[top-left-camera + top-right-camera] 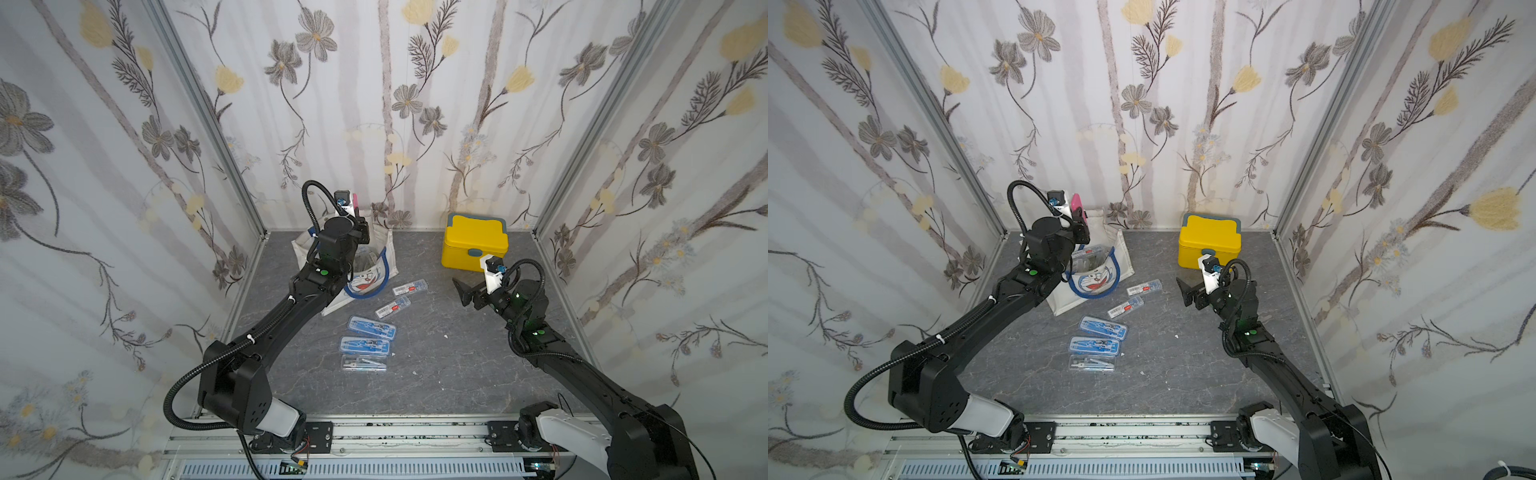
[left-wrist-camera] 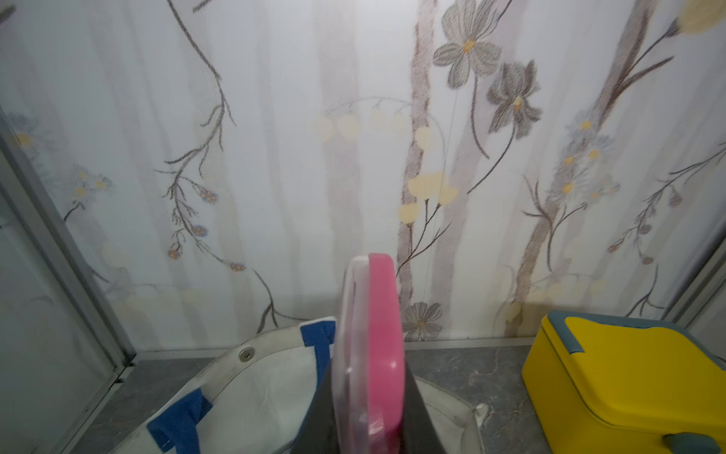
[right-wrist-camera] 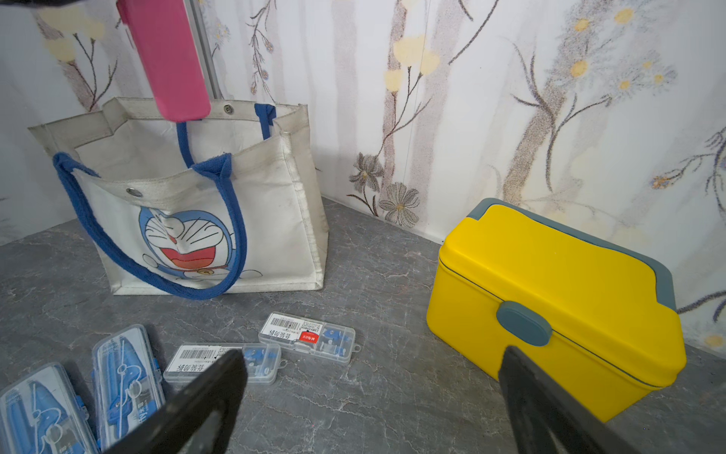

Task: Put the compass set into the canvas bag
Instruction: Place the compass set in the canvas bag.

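Holding the pink compass set [image 2: 383,334] tight between its two fingers, the left claw [image 2: 369,401] hangs just above the open top of the canvas bag [image 3: 275,220]. The pink case sticks out past the fingertips, over the bag's back edge. The right claw [image 1: 464,293] is spread wide and has nothing in it. The yellow lidded box [image 1: 473,245] sits just past this claw. Three more compass sets [image 1: 365,345] and two small clear boxes [image 1: 410,286] lie on the grey floor, between the two claws.
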